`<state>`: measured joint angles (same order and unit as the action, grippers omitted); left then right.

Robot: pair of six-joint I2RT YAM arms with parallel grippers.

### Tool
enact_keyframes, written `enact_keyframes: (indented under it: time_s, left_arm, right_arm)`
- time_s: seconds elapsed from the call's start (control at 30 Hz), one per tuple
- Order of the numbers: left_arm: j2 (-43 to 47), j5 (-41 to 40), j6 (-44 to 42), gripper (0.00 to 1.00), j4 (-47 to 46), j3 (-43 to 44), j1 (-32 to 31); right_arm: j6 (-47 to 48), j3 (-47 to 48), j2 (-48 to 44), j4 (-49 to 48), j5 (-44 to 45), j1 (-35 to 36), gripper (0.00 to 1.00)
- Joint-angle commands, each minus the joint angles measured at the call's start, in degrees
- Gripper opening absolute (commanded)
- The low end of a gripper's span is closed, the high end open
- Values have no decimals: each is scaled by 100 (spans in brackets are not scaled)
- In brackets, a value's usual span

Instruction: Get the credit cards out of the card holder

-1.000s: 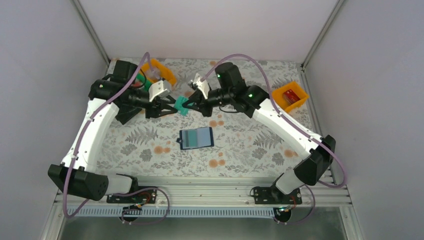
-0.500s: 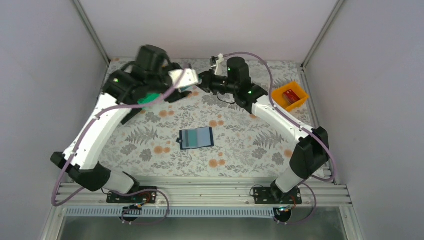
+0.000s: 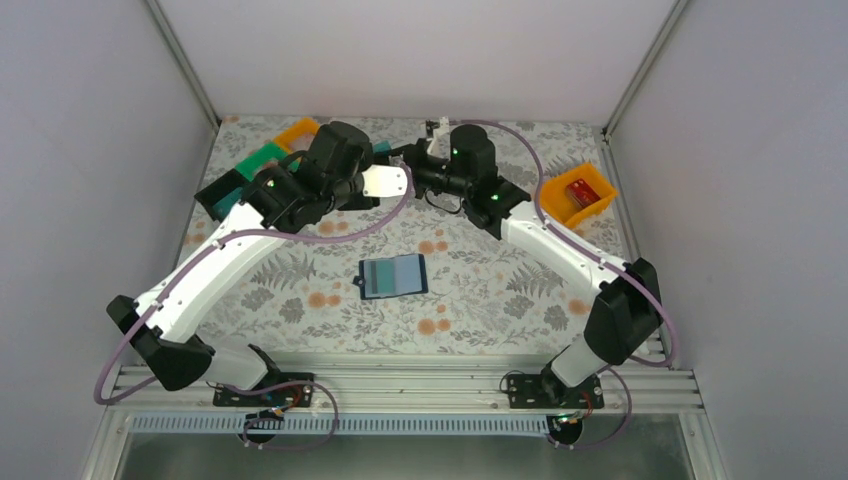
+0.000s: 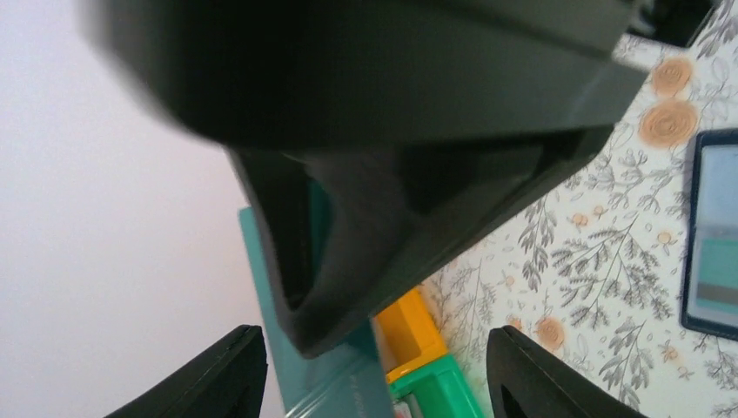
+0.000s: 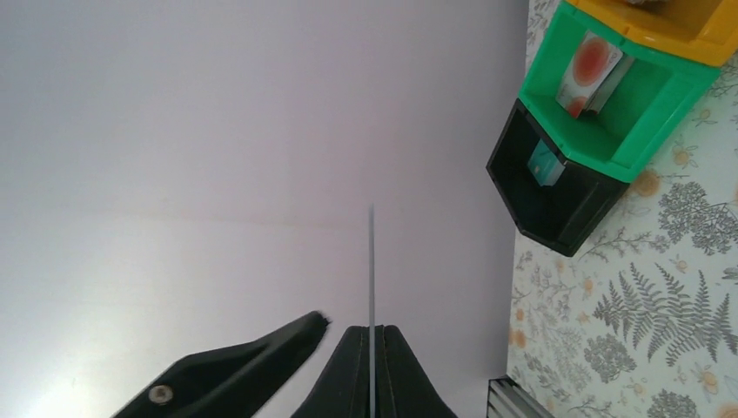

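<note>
The card holder (image 3: 393, 276) lies open on the table, dark navy with blue inner pockets; its edge shows in the left wrist view (image 4: 715, 235). My right gripper (image 5: 372, 329) is shut on a thin teal credit card (image 4: 335, 383), seen edge-on in the right wrist view (image 5: 372, 261). In the top view it is raised at the back centre (image 3: 408, 158). My left gripper (image 4: 376, 348) is open, its fingers wide on either side of that card, not touching it. A pale card with a reddish blotch (image 5: 592, 74) lies in the green bin (image 5: 648, 104).
Orange (image 3: 298, 132), green (image 3: 255, 160) and black (image 3: 215, 195) bins stand in a row at the back left. The black bin holds a bluish card (image 5: 546, 164). Another orange bin (image 3: 579, 193) with a red object sits at the right.
Both grippers rose from mid-table to the back centre. The left arm swung right and its jaws came off the teal card. The right gripper keeps the card.
</note>
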<state>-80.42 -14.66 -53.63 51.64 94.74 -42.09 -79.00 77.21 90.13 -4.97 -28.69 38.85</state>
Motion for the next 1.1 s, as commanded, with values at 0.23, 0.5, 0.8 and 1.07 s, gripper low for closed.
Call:
enact_keyframes:
  time_s: [0.23,0.5,0.8,1.07]
  left_arm:
    - [318,-609,-406,28,-784,-522,-13]
    - [313,-901,-539,16,-935,-701,7]
    - [299,-1129,-764,27,-1136,-750,34]
    - [283,-1160,-798,3,-1162,-770,55]
  right_arm:
    - [-330,39,-183,-410,-112,123,4]
    - [-351,-33,-364,-471,-130,124,4]
    - [-387,-75,-478,-540,-120,123,4]
    - [-403,-97,-497,-612,-175,123,4]
